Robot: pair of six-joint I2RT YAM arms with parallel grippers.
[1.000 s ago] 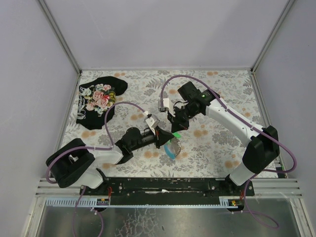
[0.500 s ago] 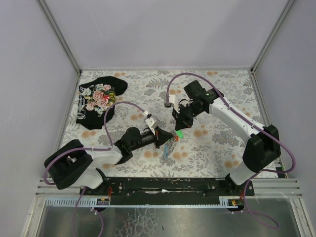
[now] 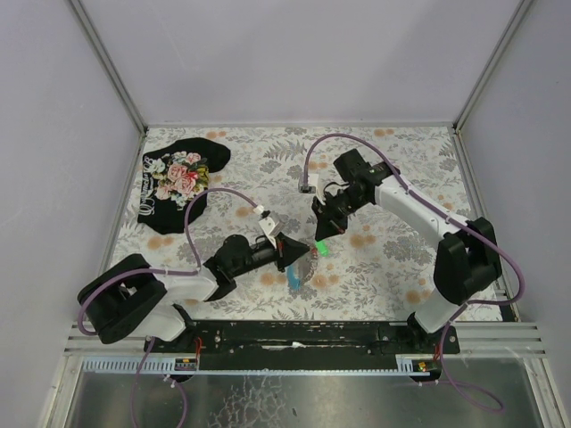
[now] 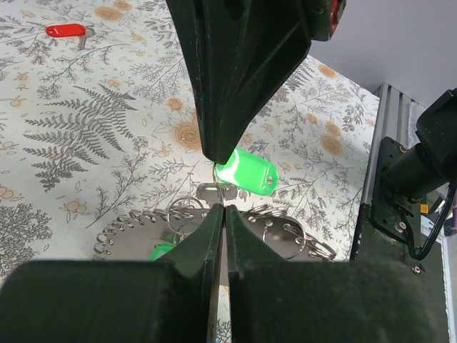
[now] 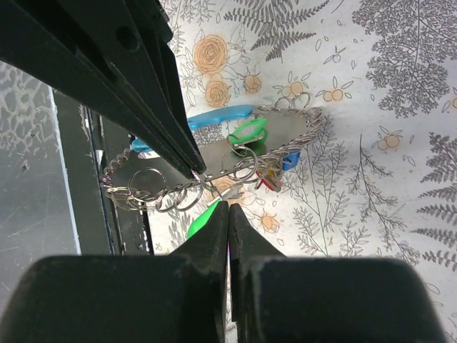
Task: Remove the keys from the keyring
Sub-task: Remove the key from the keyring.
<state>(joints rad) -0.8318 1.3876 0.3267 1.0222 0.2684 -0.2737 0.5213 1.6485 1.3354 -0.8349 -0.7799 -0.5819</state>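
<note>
Trouble sat nearest me: my left gripper [image 4: 223, 209] was clamped shut on the keyring [image 4: 282, 232], close to where the green key [image 4: 246, 175] joined it. Just beyond, my right gripper [image 5: 228, 206] was closed on the thin metal ring, beside that key's plastic head. With the 2 grips so close together, I judged that a pull could drag the ring out of my left hold, or the thin metal could slip free and leave the key threaded. Farther off, 1 red key [image 4: 66, 30] lay loose on the table [image 4: 86, 143], well apart.
</note>
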